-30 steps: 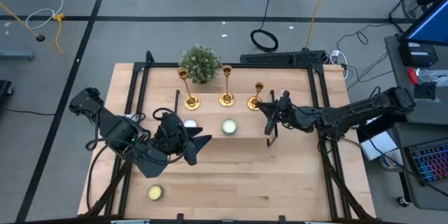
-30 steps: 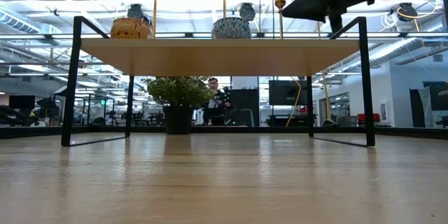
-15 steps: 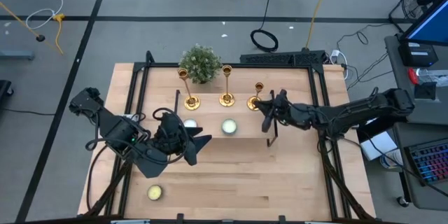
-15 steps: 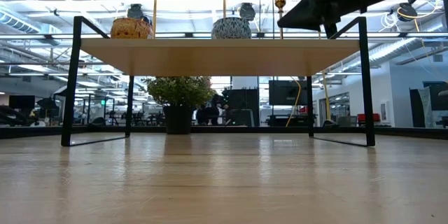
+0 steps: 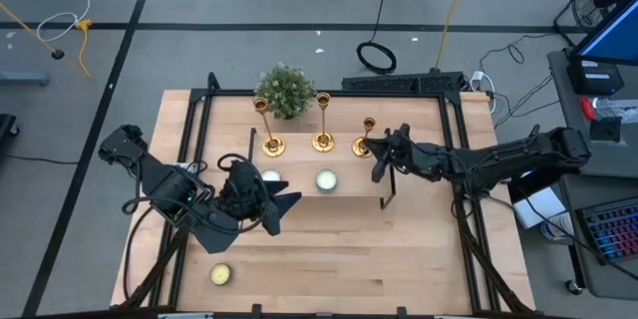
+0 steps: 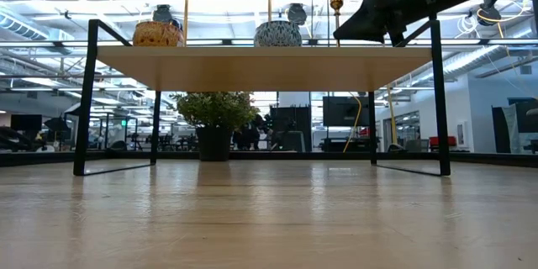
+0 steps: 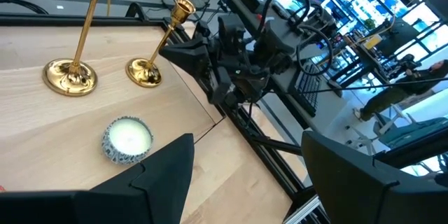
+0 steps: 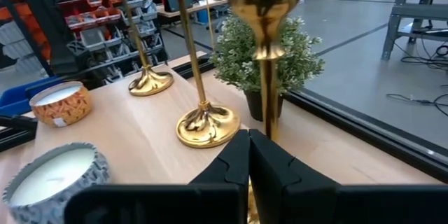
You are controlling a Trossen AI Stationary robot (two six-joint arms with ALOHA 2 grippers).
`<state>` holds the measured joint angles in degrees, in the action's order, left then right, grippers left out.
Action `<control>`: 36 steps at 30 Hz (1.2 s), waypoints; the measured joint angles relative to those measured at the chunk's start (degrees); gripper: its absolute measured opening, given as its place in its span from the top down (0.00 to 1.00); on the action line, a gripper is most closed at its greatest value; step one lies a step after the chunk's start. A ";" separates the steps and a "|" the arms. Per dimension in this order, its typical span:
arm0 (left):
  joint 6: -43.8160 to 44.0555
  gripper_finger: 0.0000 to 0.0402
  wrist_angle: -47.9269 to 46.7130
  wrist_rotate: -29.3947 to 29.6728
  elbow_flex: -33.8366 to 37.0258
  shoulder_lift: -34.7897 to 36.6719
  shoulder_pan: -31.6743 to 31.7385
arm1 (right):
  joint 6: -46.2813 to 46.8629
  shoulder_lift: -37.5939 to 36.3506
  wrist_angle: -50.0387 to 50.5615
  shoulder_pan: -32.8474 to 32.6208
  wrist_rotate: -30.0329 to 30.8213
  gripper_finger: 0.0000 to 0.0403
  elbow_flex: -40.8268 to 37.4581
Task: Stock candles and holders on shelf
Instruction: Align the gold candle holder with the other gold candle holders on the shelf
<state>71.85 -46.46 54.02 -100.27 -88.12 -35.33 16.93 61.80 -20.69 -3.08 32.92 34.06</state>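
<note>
We find the right gripper (image 5: 376,156) closed beside the rightmost holder (image 5: 364,137) at the shelf (image 5: 299,204) rear edge; left gripper (image 5: 284,202) open. We judge it top-heavy, slippery: grip the stem low.

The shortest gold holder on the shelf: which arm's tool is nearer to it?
Right. The right tool is shut right beside the shortest gold holder. The left tool hangs open over the shelf's front edge, farther off.

Right end effector (image 5: 377,153) shifted slightly toward the shelf's (image 5: 299,199) back edge, closer in beside the rightmost holder (image 5: 365,136), fingers fully closed. Person behind the plant (image 6: 215,122), seen under the shelf earlier, gone from sight.
</note>
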 joint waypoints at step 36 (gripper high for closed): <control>-1.29 0.33 -0.15 -0.02 0.03 0.00 0.83 | -0.70 0.00 -0.02 2.41 0.34 1.00 0.00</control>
<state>70.57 -46.61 54.00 -100.24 -88.12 -34.50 16.23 61.80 -20.71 -0.67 33.26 34.06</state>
